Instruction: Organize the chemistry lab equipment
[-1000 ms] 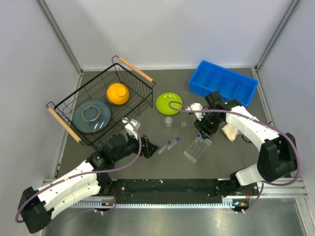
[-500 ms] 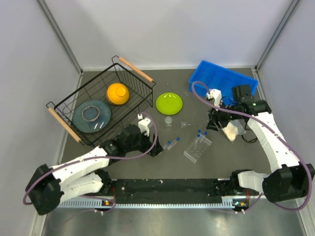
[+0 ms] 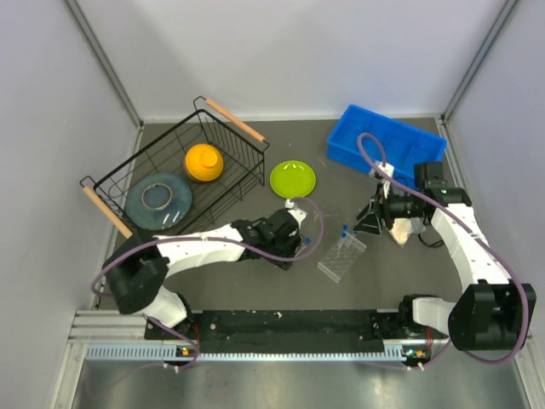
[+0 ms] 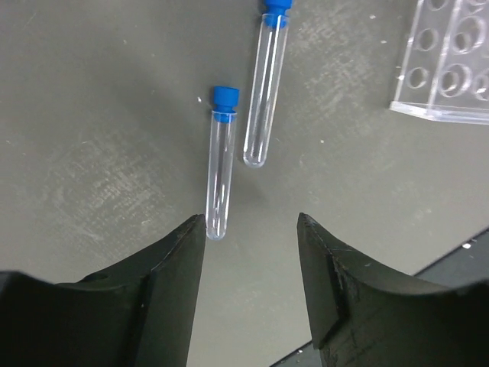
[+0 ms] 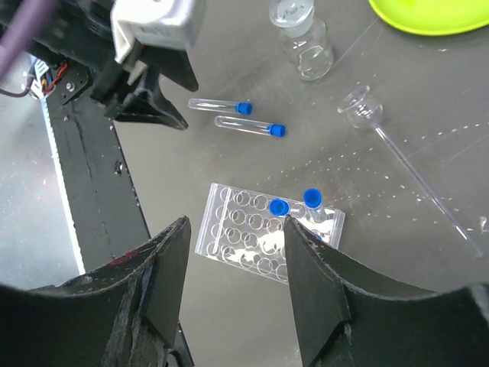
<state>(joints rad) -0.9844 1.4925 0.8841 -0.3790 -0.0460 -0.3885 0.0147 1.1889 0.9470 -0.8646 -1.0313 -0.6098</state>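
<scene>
My left pincer (image 4: 250, 229) hangs released and empty, so I centre the closer blue-capped tube (image 4: 220, 164) between both fingers before clenching.

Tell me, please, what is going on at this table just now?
Lab tubes are being sorted into a clear rack. Three capped tubes already stand at one end of it, and the right gripper hangs open above the rack, holding nothing. Two loose tubes lie side by side on the table. The left gripper is open over them, with the closed end of one showing between its fingers.
</scene>
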